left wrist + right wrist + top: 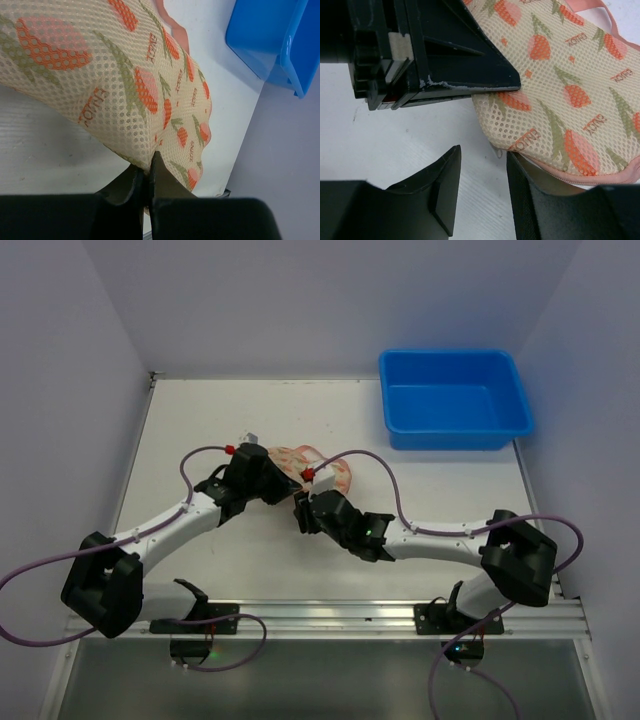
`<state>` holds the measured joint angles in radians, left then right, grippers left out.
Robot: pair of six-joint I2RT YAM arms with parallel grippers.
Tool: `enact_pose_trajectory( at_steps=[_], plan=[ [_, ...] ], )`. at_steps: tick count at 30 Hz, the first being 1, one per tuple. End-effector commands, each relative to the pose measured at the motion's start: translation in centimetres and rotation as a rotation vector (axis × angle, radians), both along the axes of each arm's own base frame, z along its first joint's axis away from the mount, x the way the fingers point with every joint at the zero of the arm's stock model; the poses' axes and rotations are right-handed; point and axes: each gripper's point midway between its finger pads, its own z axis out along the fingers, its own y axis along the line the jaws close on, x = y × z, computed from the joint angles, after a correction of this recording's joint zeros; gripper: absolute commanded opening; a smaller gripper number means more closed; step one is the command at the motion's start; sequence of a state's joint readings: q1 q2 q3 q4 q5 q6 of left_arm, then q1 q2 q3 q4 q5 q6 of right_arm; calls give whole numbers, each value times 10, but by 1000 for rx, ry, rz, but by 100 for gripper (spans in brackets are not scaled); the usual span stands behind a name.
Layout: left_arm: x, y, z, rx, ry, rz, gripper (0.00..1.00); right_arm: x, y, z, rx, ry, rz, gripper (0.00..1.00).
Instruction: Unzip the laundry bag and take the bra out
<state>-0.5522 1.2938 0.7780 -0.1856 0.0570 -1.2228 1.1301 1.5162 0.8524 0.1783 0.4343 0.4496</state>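
The laundry bag [325,468], cream mesh with orange and green print and pink trim, lies mid-table between both grippers. My left gripper [280,485] is shut on a fold of the bag's edge; in the left wrist view [148,164] mesh is pinched between the jaws and the bag [125,75] fills much of the frame. My right gripper [303,502] is open; in the right wrist view [482,155] its jaws stand apart at the bag's [560,100] near corner, the right finger under the pink trim. A small pale tab [498,150] hangs from that corner. The bra is hidden.
A blue plastic tub [455,400] stands at the back right of the table and shows in the left wrist view [270,35]. The left gripper's black fingers [460,75] cross the top of the right wrist view. White walls enclose the table.
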Motion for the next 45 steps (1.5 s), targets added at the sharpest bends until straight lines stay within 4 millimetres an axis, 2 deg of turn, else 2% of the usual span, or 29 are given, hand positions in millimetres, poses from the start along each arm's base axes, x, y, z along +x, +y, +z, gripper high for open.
enact_pose_trajectory(
  at_steps=[1,11,17,20,25,27,28,29,30,32,33,35,36,38,39,40,42,45],
  plan=[
    [6,-10,26,-53,-40,-4,4,14,3,16,61,-10,-43,44],
    [5,-10,27,-56,-40,-10,4,28,4,18,49,-37,-60,43],
    [5,-10,25,-52,-39,-14,4,32,10,26,53,-63,-46,39],
    [4,-10,23,-45,-37,-17,4,32,10,30,56,-72,-43,33],
    [5,-6,21,-21,-46,-16,4,34,1,25,20,-73,-65,12],
    [4,-1,18,-3,-35,-12,4,31,-12,15,-30,-62,-79,2],
    [4,1,17,4,-39,-16,4,30,-18,20,-27,-68,-80,0],
    [6,5,17,8,-44,-10,4,32,-27,18,-30,-64,-93,0],
    [7,6,17,13,-49,-13,4,26,-35,7,-47,-35,-70,0],
    [9,12,15,33,-65,-19,3,31,-54,14,-22,-17,-92,0],
    [8,12,14,43,-66,-27,3,25,-61,5,-36,18,-69,0],
    [10,15,11,67,-79,-48,2,30,-78,9,-25,27,-97,0],
    [9,15,11,69,-80,-59,1,27,-88,1,-51,49,-101,0],
    [9,17,6,94,-89,-82,1,32,-102,3,-48,59,-124,0],
    [8,18,5,105,-94,-95,0,28,-114,-7,-86,89,-135,0],
    [8,21,1,128,-102,-112,0,33,-125,-8,-95,99,-169,0],
    [6,23,-5,150,-112,-147,0,30,-140,-13,-113,132,-192,0],
    [10,23,-14,191,-147,-228,2,21,-138,-14,-106,174,-136,0]
  ],
)
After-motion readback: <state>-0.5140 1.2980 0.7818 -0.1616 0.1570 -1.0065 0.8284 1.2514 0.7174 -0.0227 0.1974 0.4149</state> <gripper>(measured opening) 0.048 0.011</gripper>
